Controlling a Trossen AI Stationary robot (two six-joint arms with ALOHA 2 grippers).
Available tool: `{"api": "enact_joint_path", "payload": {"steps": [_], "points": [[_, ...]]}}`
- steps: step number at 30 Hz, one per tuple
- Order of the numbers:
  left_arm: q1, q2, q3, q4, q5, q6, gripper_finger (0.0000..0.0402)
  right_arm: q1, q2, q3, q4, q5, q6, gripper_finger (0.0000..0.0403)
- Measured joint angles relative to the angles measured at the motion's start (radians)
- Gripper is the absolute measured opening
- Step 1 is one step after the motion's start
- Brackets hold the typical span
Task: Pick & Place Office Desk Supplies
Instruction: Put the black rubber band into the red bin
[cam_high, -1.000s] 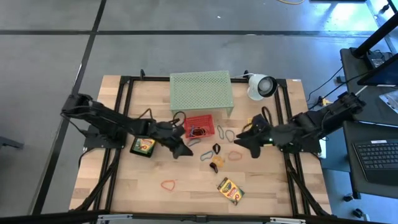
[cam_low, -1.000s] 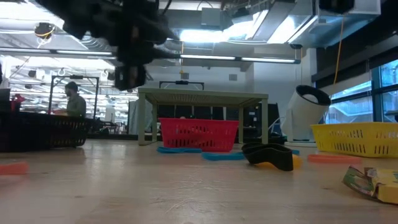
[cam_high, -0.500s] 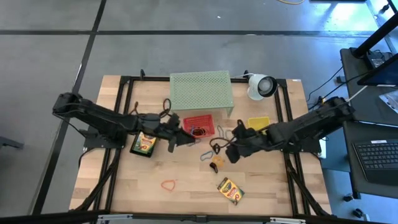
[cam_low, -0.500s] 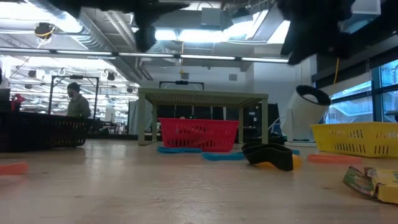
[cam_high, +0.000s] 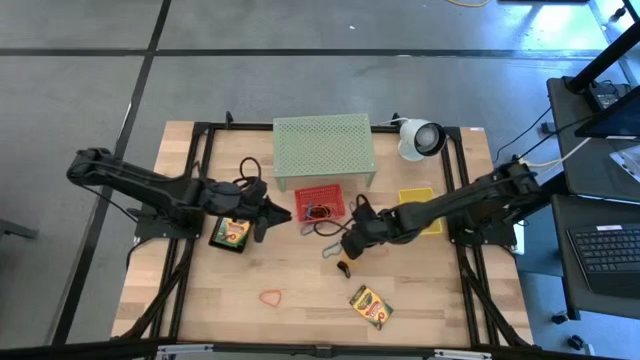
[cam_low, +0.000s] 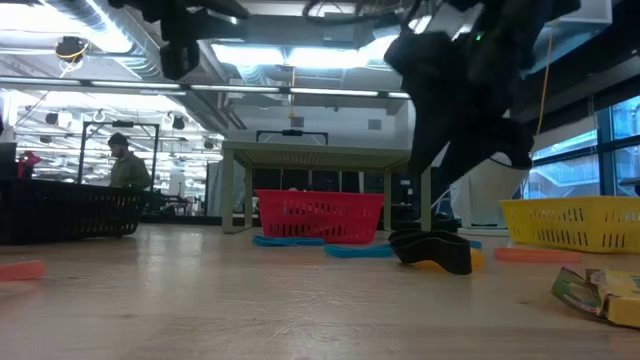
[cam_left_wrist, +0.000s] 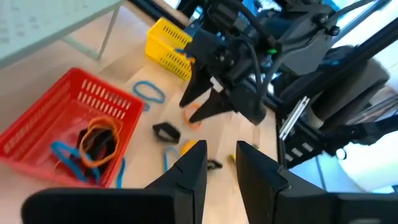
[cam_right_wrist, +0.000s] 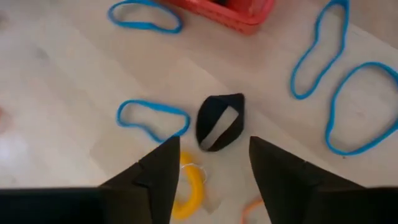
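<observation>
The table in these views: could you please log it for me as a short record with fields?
left end effector: open, empty, beside the red basket
right end effector: open, empty, above the black clip
red basket contents: orange and blue rubber bands
loose on table: blue rubber bands, crayon box, red rubber band
yellow basket: under the right arm
mesh stand: behind the red basket
</observation>
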Motion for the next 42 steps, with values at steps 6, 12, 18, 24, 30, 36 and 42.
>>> {"api": "enact_joint_path", "payload": {"steps": [6, 12, 18, 24, 30, 36, 42], "points": [[0.000, -0.017, 0.000, -0.092, 0.024, 0.000, 0.0079, -0.024, 0.068, 0.000, 0.000, 0.012, 0.038, 0.0201], [0.000, -0.018, 0.000, -0.107, 0.039, -0.010, 0.0079, -0.036, 0.133, 0.000, 0.011, -0.019, 0.070, 0.0201], [0.001, -0.019, 0.000, -0.097, 0.037, -0.091, 0.0079, -0.044, 0.157, 0.000, 0.041, -0.016, 0.080, 0.0196], [0.001, -0.019, 0.000, -0.101, 0.033, -0.143, 0.0079, -0.060, 0.185, 0.000, 0.097, -0.019, 0.083, 0.0147], [0.001, -0.018, 0.000, -0.104, 0.117, -0.143, 0.0079, -0.060, 0.195, 0.000, 0.124, -0.020, 0.083, 0.0072], [-0.002, -0.018, 0.000, -0.104, 0.180, -0.134, 0.0079, -0.062, 0.195, 0.000, 0.124, -0.019, 0.084, 0.0010], [-0.032, -0.018, 0.000, -0.111, 0.186, -0.131, 0.0079, -0.062, 0.184, 0.000, 0.123, -0.039, 0.087, 0.0005]]}}
